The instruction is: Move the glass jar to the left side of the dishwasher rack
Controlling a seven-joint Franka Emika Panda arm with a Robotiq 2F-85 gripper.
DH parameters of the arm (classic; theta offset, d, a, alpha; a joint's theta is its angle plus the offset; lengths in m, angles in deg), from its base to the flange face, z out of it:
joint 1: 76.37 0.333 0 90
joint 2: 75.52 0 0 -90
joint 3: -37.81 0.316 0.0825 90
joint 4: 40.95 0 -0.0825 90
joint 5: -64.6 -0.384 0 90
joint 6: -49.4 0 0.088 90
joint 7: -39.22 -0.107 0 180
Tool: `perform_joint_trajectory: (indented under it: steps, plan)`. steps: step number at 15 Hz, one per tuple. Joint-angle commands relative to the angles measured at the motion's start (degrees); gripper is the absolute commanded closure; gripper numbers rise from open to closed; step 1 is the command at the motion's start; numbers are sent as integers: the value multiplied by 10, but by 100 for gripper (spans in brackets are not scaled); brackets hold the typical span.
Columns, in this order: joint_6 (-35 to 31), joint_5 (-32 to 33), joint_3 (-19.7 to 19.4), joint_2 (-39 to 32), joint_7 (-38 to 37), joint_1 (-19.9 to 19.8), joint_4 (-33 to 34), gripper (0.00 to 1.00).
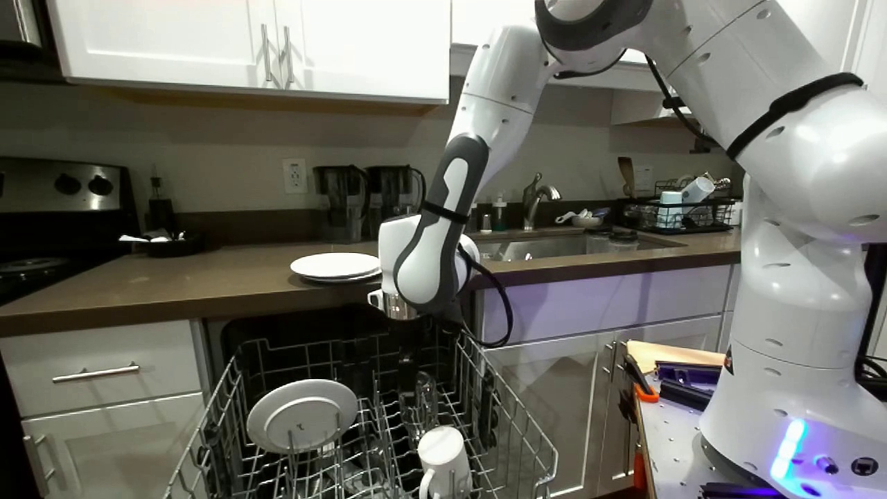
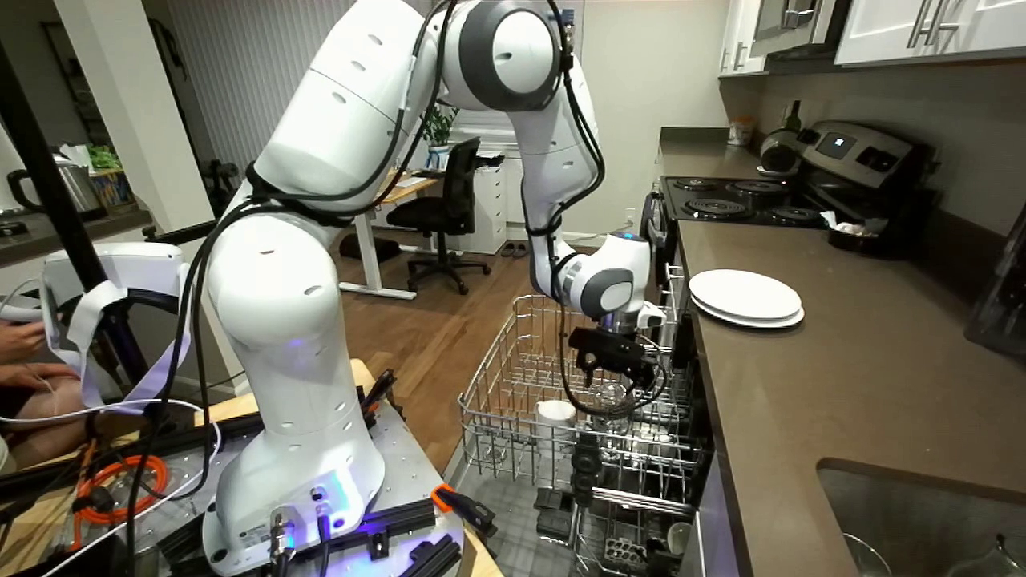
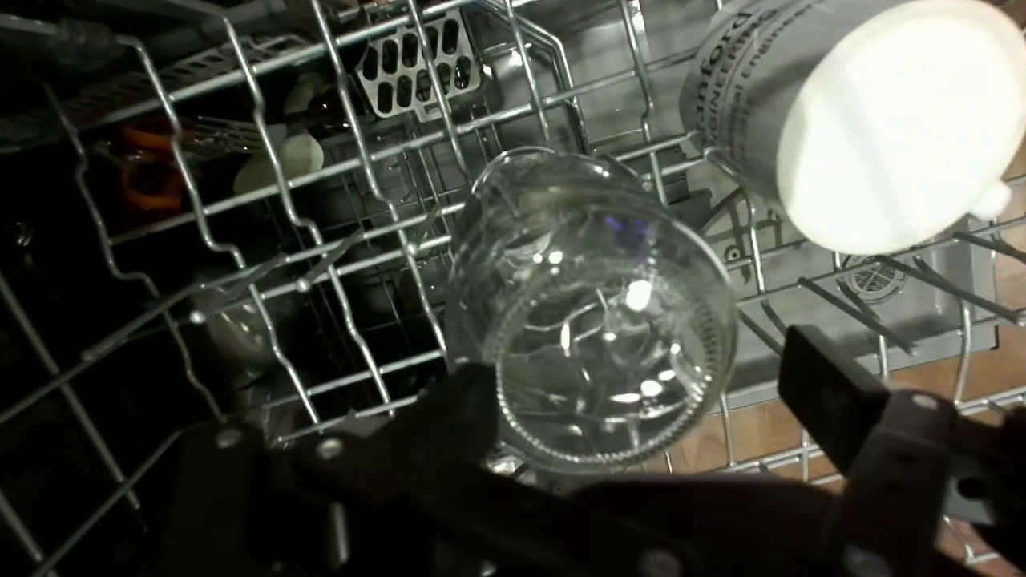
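Note:
The clear glass jar (image 3: 609, 336) stands in the dishwasher rack (image 3: 280, 188), its round, ribbed-edged end facing the wrist camera. It also shows in both exterior views (image 1: 425, 398) (image 2: 612, 394), faint among the wires. The rack is pulled out below the counter in both exterior views (image 1: 552, 454) (image 2: 474, 410). My gripper (image 3: 645, 377) is open, pointing down over the jar. In the wrist view the left finger overlaps the jar's edge; I cannot tell whether it touches. The right finger is clearly apart from the jar. The gripper also shows in an exterior view (image 2: 613, 377).
A white cup (image 1: 443, 454) stands upside down beside the jar, also in the wrist view (image 3: 898, 128). A white plate (image 1: 303, 416) leans in the rack's tines on the left in that exterior view. Stacked plates (image 2: 745, 295) lie on the counter (image 2: 866, 361) above the rack.

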Motion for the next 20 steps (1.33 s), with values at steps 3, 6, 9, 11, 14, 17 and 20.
perform_joint_trajectory:
  steps: [3,6,9,11,14,17,20]
  plan:
    - [-49,31,-12,-49,-27,-1,22,0]
    - [-46,36,-17,-54,-33,2,29,0]
    - [-23,32,-16,-32,-52,6,23,0]
    - [-6,29,-7,-1,-55,2,6,0]
    - [28,30,-8,45,-66,10,-14,0]
    - [58,42,-26,75,-90,30,-23,0]
    - [63,48,-39,59,-110,37,-14,0]
